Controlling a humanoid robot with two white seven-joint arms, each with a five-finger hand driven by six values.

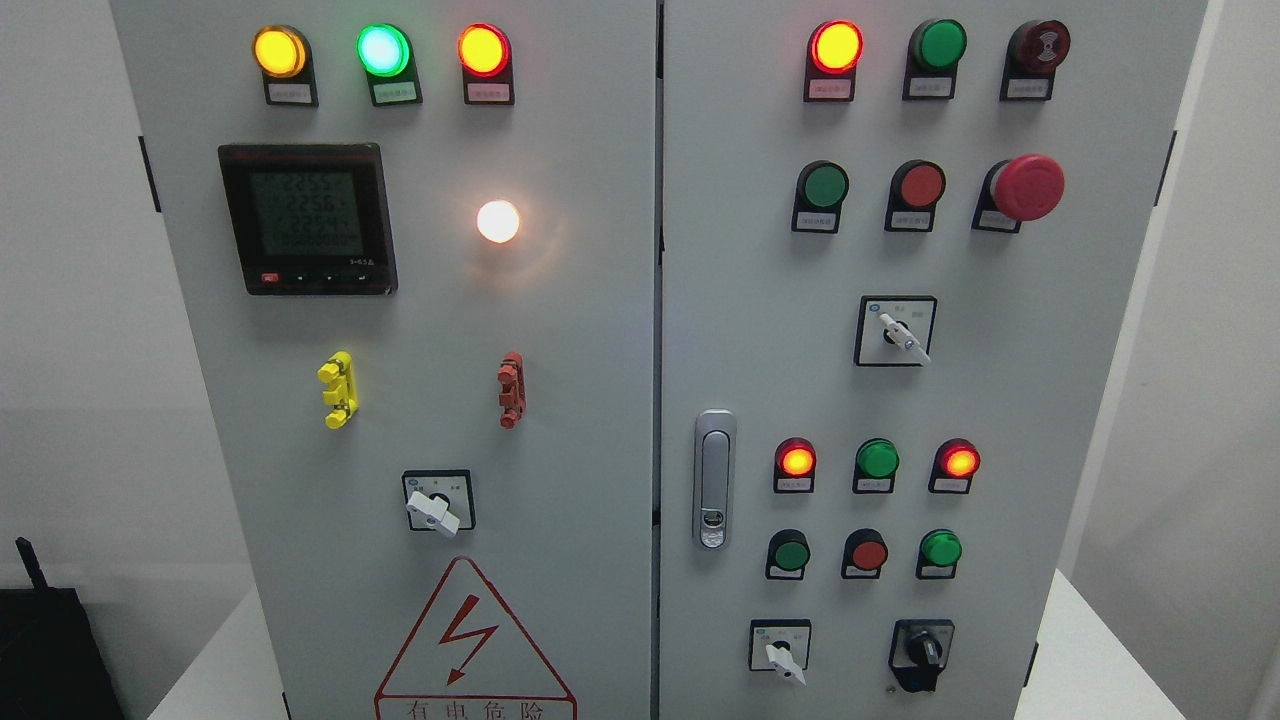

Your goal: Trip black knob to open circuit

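Observation:
The black rotary knob [923,651] sits at the lower right of the right cabinet door, on a black plate, its handle pointing roughly straight up and down. No robot hand or arm shows in the head view. Above the knob are two lit red lamps [796,460] [958,461] with an unlit green lamp [877,459] between them.
The grey two-door cabinet [640,400] fills the view. White selector switches sit on the doors [781,655] [903,335] [433,511]. A red mushroom stop button [1024,186] juts out at the upper right. A door latch [714,478] is near the seam. A digital meter [306,218] is at the upper left.

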